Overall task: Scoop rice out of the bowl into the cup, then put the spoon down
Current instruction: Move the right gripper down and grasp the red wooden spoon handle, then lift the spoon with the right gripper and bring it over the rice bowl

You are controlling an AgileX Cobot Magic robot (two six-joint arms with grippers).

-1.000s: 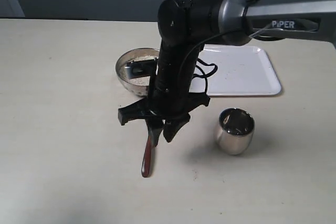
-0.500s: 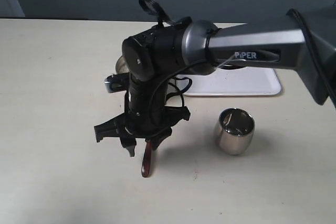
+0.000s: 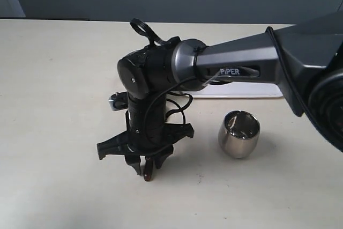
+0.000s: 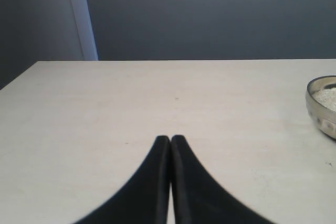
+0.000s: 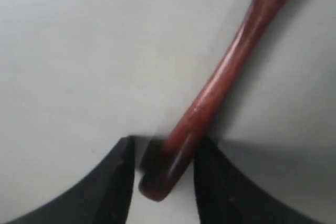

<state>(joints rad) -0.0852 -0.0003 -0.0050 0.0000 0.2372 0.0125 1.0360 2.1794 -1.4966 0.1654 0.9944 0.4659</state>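
Observation:
The dark reddish-brown spoon (image 5: 220,87) lies flat on the table. In the exterior view only its near end (image 3: 148,176) shows below the arm. My right gripper (image 3: 146,165) points straight down over it, open. The end of the handle lies between the two fingers (image 5: 165,142), close to one and clear of the other. The steel cup (image 3: 239,132) stands upright to the right of the gripper. In the exterior view my right arm hides the bowl. The left wrist view shows the bowl (image 4: 321,109) with white rice (image 4: 328,97) in it. My left gripper (image 4: 170,138) is shut and holds nothing.
A white tray (image 3: 257,90) lies behind the cup, mostly covered by my right arm (image 3: 236,63), which stretches across from the right. The pale tabletop (image 3: 59,79) runs on to the left and towards the front.
My right arm has swung left and towards the front along the spoon and come lower. Its fingers now straddle the end of the handle. The arm now hides the bowl.

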